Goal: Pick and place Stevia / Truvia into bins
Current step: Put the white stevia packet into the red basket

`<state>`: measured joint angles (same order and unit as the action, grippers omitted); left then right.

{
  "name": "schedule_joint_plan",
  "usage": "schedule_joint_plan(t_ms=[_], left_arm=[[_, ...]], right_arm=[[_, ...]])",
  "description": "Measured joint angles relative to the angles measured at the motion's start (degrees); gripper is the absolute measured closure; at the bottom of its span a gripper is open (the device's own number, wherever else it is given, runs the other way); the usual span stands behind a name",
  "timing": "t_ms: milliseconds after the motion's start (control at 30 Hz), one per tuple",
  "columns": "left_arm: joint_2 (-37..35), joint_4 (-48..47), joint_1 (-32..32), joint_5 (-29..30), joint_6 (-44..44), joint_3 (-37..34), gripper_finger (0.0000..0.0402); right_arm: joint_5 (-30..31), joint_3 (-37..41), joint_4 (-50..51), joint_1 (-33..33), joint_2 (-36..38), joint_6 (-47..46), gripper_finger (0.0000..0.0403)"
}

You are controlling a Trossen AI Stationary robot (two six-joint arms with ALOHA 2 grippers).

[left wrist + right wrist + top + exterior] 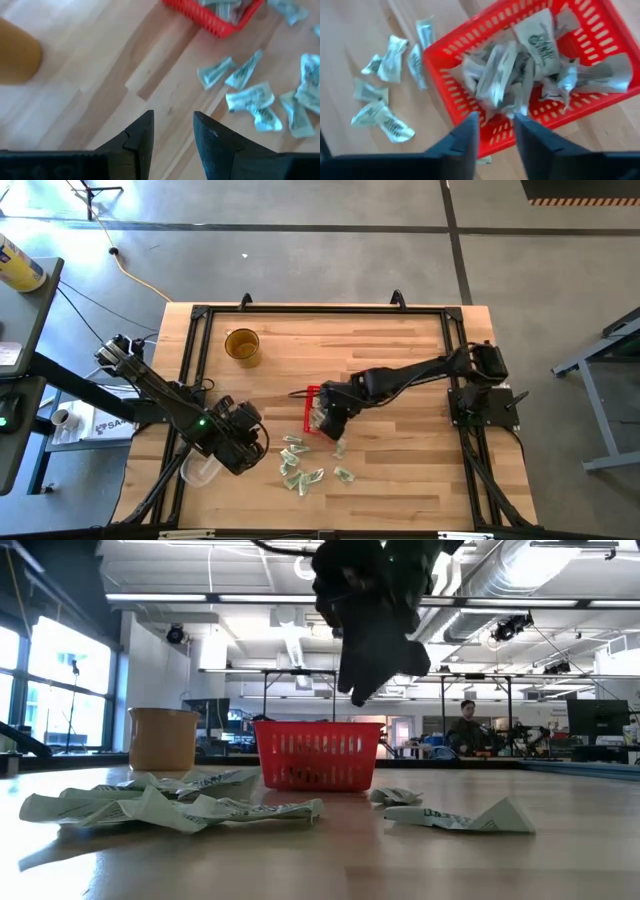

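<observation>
red basket mid-surface, piled with sachets; more loose sachets scattered just beside it. right gripper right above basket, fingers narrow, holding nothing. left gripper near loose sachets, narrow gap, empty. amber cup well apart from basket

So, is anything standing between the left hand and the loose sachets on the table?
Nothing visible. The left hand is open over bare wood, and the loose sachets lie just ahead, beside the red basket.
</observation>
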<state>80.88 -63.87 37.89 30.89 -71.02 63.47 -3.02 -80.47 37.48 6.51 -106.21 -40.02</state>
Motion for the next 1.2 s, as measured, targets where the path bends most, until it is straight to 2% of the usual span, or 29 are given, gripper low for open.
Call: schedule_joint_plan(t_ms=[167, 300, 467, 600, 833, 1100, 1200], left_arm=[[0.0, 2.8, 0.0, -3.5, -0.4, -2.5, 0.0229], [0.0, 5.7, 0.0, -3.6, -0.4, -3.9, 0.0229], [0.0, 7.8, 0.0, -2.5, 0.8, -4.4, 0.0229], [0.0, 7.9, 0.0, -1.8, 1.8, -4.4, 0.0229], [0.0, 7.0, 0.0, -1.6, 1.9, -4.4, 0.0229], [0.0, 6.7, 0.0, -1.8, 1.8, -4.4, 0.0229], [0.0, 6.6, 0.0, -1.9, 1.8, -4.4, 0.0229]], right_arm=[[1.0, 0.0, -2.5, 4.3, 2.2, 8.7, 0.0184], [4.5, -0.1, 1.9, 11.4, 2.6, 18.3, 0.0152], [2.1, 0.0, 3.0, 18.2, -0.4, 32.9, 0.0149], [0.6, 0.0, -0.7, 20.4, -3.9, 41.1, 0.0149], [1.6, 0.0, -6.2, 16.7, -8.1, 48.9, 0.0149], [-1.1, 0.0, -3.0, 12.0, -11.2, 52.2, 0.0150], [-1.7, -0.1, -0.9, 11.8, -12.1, 52.3, 0.0163]])
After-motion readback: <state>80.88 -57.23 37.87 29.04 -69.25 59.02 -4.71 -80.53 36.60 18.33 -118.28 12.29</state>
